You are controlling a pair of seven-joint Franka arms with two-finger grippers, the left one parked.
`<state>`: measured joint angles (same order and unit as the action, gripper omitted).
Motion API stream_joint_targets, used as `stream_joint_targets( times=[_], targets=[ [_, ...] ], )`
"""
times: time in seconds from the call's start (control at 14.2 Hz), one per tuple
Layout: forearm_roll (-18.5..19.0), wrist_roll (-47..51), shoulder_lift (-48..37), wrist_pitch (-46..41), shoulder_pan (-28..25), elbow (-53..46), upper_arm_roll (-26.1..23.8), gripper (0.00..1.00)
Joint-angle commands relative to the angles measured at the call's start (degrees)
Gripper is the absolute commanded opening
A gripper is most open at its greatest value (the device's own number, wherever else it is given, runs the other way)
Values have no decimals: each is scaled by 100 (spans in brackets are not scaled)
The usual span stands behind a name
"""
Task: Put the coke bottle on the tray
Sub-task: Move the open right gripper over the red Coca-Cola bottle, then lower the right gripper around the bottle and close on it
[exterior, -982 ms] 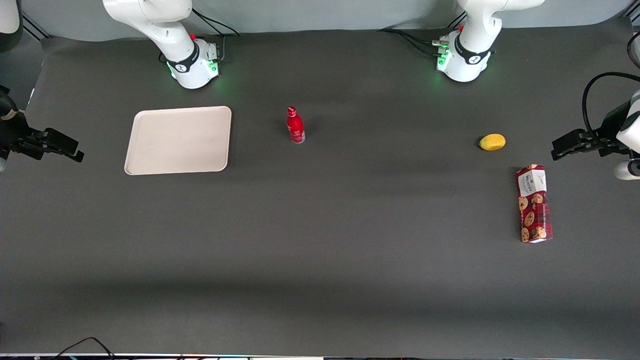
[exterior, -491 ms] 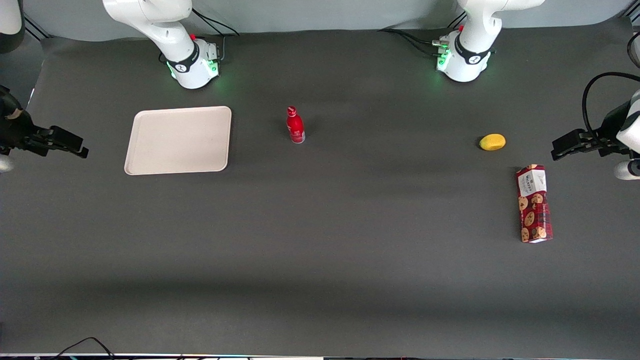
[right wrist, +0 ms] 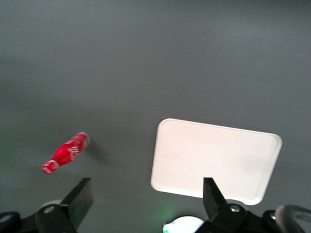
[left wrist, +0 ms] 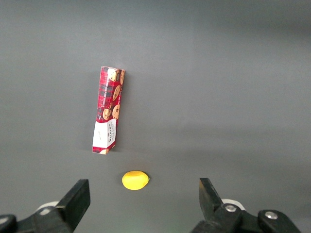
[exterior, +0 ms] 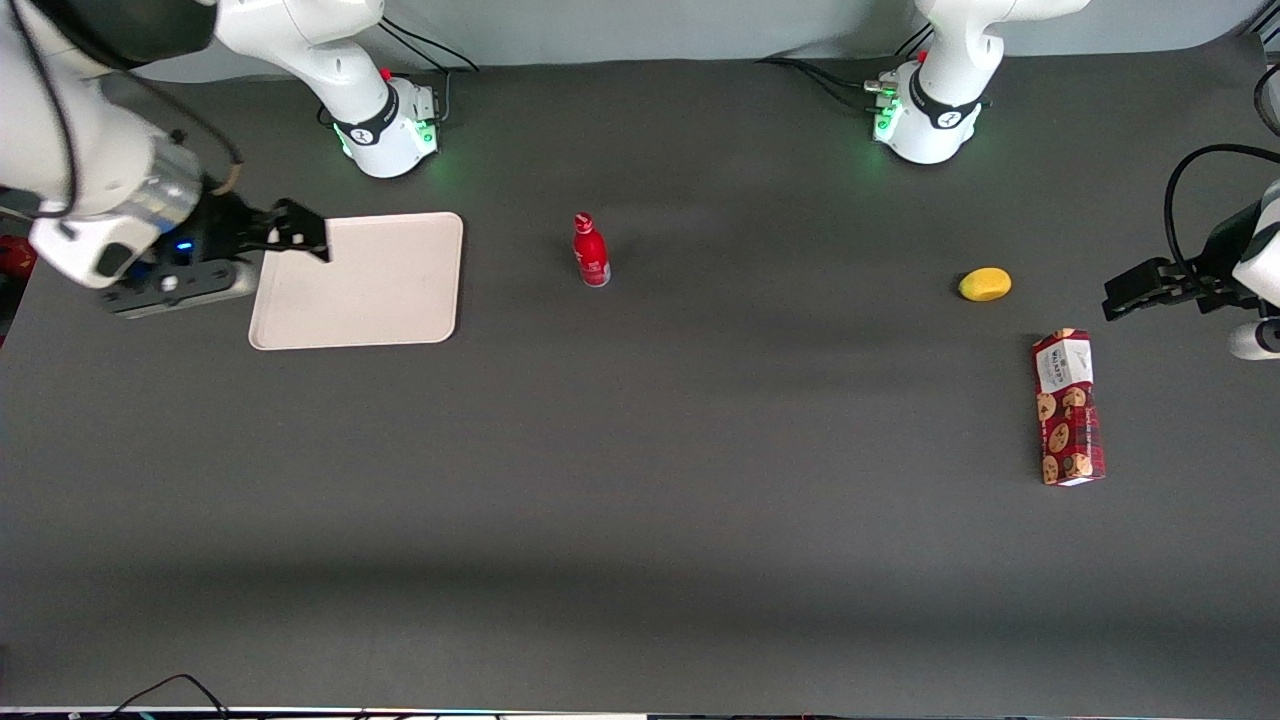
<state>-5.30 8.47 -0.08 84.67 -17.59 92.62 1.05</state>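
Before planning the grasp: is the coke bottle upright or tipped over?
Upright. The coke bottle stands on its silvery base, cap up, beside the tray. The gripper hangs open at the tray's edge.

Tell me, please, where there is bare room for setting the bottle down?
The cream rectangular plastic tray is bare, except its corner under the open hand. Table is bare between tray and small red bottle. Yellow fruit and cookie box lie toward the parked arm's end.
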Motion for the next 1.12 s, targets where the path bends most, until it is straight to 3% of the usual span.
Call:
stream_joint_targets(
  times=[0.0,0.35,0.77,1.05],
  targets=[
    [-120,1266,-176,84,-953,160,-51,100],
    [-402,2823,-44,1321,-1518,896,-876,100],
    [-323,3800,-124,3561,-1519,2741,-1879,100],
    [55,3820,-35,4538,-1519,3602,-1995,100]
  ],
)
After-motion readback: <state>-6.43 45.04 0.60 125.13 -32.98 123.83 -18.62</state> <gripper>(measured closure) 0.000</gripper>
